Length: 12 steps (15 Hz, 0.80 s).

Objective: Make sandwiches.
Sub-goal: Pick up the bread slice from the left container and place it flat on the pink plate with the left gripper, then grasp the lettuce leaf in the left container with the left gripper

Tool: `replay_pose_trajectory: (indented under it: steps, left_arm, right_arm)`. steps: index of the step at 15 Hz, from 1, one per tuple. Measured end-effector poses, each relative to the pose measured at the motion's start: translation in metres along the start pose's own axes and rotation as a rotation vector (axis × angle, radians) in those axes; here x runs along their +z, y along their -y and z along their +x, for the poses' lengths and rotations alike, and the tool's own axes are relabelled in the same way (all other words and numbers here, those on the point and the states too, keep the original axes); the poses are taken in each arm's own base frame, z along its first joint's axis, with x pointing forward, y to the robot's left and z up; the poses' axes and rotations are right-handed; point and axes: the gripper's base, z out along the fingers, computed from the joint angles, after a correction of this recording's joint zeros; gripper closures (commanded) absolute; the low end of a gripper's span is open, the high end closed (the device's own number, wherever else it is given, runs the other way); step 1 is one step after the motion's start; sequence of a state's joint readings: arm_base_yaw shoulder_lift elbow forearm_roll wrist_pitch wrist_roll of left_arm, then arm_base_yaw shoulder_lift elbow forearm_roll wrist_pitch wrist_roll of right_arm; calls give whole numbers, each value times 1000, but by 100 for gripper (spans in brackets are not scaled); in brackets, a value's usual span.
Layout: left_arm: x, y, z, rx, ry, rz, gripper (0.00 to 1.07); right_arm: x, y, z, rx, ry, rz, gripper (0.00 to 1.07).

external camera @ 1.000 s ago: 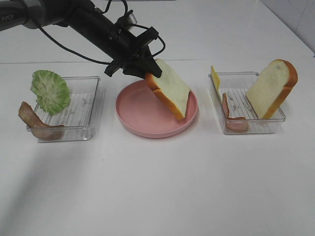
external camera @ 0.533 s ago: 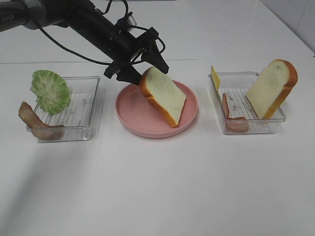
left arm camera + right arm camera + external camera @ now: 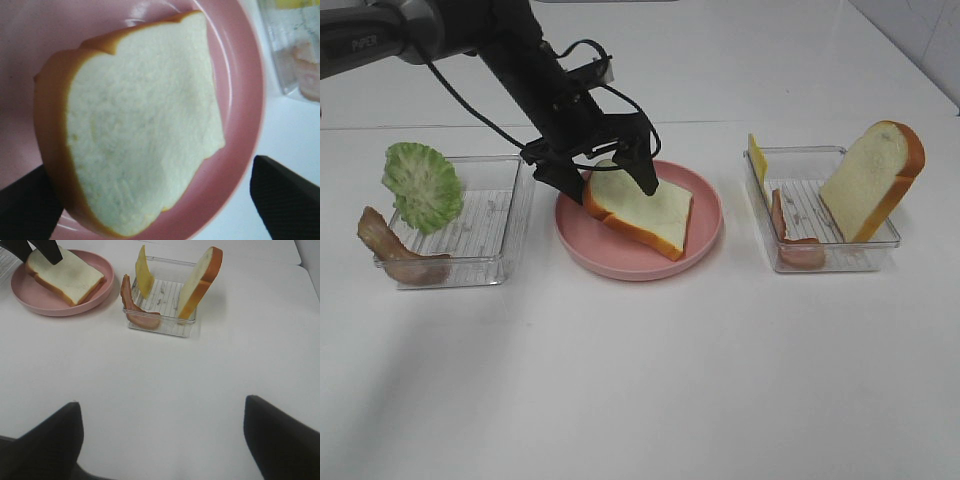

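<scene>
Left pincer (image 3: 610, 186) spread wide, one finger (image 3: 648, 183) either side of the bread slice (image 3: 642, 208) and clamping nothing. The slice is still tilted, only its far end down on the pink plate (image 3: 708, 238). From the wrist, one finger (image 3: 282, 195) stands clear of it; whether the other brushes the crust, I can't tell. That slice is the sandwich base, near the middle but still to settle flat so fillings get a level bed.

Outward now: the left tray (image 3: 485, 215) has lettuce (image 3: 422, 185) propped on its wall and a bacon strip (image 3: 385, 245) draped over the corner. The right tray (image 3: 840, 262) stands cheese (image 3: 757, 160), more bacon (image 3: 790, 238) and the second slice (image 3: 872, 178) on edge, easy to pinch from above, I'd judge. Right pincer (image 3: 165, 440) hangs over bare table (image 3: 640, 380), jaws apart, empty, near that tray
</scene>
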<state>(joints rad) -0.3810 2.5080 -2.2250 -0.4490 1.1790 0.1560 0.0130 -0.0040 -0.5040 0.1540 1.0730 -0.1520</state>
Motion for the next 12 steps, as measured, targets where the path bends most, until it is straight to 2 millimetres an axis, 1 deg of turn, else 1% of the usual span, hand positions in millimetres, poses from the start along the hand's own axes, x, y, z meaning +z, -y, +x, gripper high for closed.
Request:
replay_pose_trajectory:
  steps: [2, 5, 8, 10, 11, 12]
  left_arm:
    - [-1, 10, -3, 58, 3, -96, 15]
    - [-12, 28, -11, 129, 51, -203, 15]
    - [-14, 30, -11, 126, 38, -232, 15]
    - [-20, 29, -13, 144, 50, -277, 16]
    - [-28, 31, -15, 148, 72, -292, 16]
    - [-43, 35, -17, 146, 105, -307, 18]
  right_arm:
    - [0, 0, 0, 0, 0, 0, 31]
    - [0, 0, 0, 0, 0, 0, 31]
    - [0, 0, 0, 0, 0, 0, 31]
    - [0, 0, 0, 0, 0, 0, 31]
    - [0, 0, 0, 0, 0, 0, 31]
    - [0, 0, 0, 0, 0, 0, 31]
